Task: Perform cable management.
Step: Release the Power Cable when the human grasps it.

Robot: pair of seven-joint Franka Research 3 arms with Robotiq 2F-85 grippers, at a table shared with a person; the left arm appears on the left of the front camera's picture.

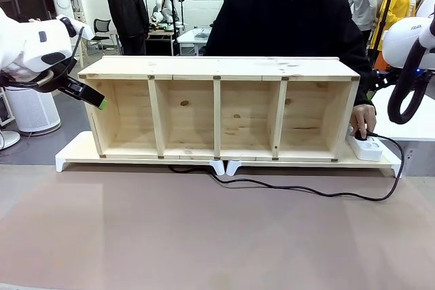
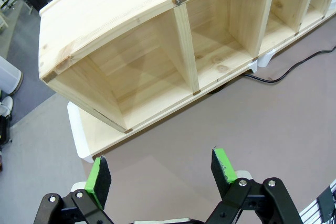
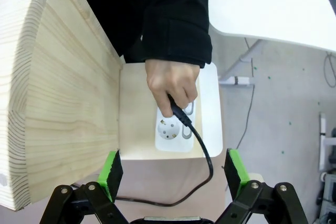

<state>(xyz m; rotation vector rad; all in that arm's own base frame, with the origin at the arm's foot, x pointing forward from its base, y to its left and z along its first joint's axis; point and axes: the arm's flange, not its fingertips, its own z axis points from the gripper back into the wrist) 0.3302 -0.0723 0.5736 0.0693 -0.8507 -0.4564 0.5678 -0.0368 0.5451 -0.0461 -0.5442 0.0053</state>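
Observation:
The cable (image 1: 306, 189), a thin black cord, runs along the table in front of the wooden shelf (image 1: 217, 106) and loops up at the right to the white power strip (image 1: 368, 148). A person's hand (image 3: 170, 85) holds its plug at the power strip (image 3: 170, 132); the cable (image 3: 202, 153) curves down from there. My right gripper (image 3: 173, 174) hovers open above that spot with nothing between its fingers. My left gripper (image 2: 160, 169) is open and bare near the shelf's left end, where its green-padded fingertip (image 1: 102, 103) shows. A stretch of the cable (image 2: 294, 66) lies at the far right.
The shelf (image 2: 157, 40) with several open compartments stands on pale wooden base boards with white ends across the table's middle. The person stands behind it. A white table (image 3: 273, 3) sits beside the right end. The brown tabletop (image 1: 204, 236) in front is open room.

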